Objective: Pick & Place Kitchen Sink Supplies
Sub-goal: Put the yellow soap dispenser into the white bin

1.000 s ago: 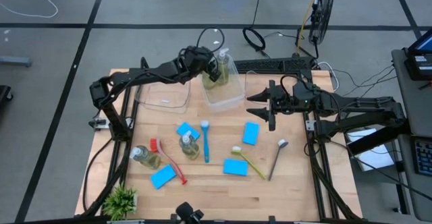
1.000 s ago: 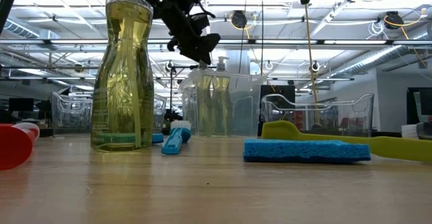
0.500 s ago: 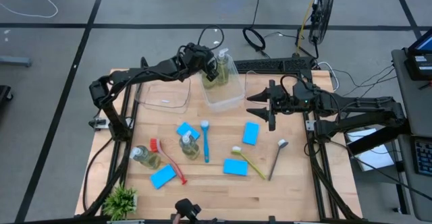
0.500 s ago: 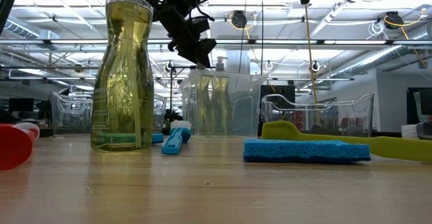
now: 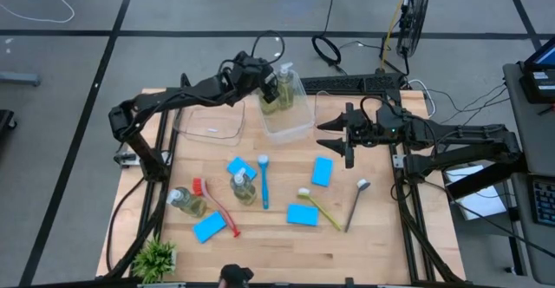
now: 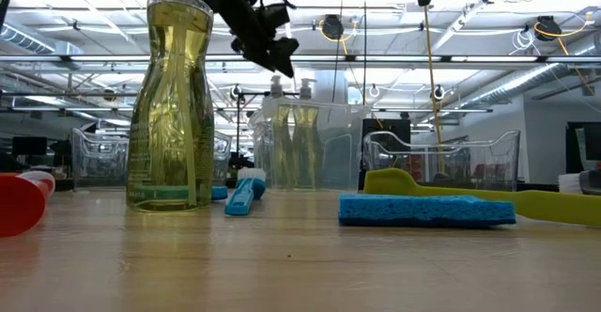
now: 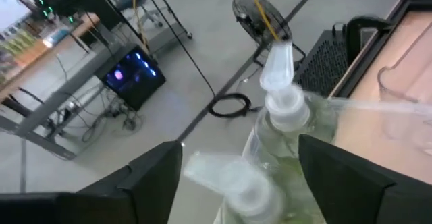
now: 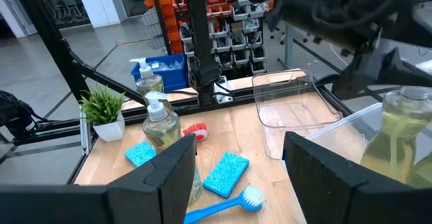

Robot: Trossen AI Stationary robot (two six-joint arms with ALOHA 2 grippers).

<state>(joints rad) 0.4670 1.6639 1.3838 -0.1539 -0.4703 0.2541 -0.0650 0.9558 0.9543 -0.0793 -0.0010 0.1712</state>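
Above middle bin (image 5: 286, 114), left gripper (image 5: 270, 81) risen, jaws spread, two bottles (image 6: 293, 143) inside.

A light wooden table (image 5: 373, 236) carries three clear plastic bins along its far side: a shallow one (image 5: 209, 121) toward the left, a taller one (image 5: 288, 110) in the middle, and a third (image 5: 329, 106) just right of it. A small green potted plant (image 5: 156, 258) stands at the near left corner of the table; the right wrist view shows it in a white pot (image 8: 104, 113). On the grey floor beyond the table lie looped black cables (image 5: 328, 49), and a standing fan (image 5: 414, 15) sits off the far right corner. A blue-lit screen (image 5: 545, 58) shows at the right edge
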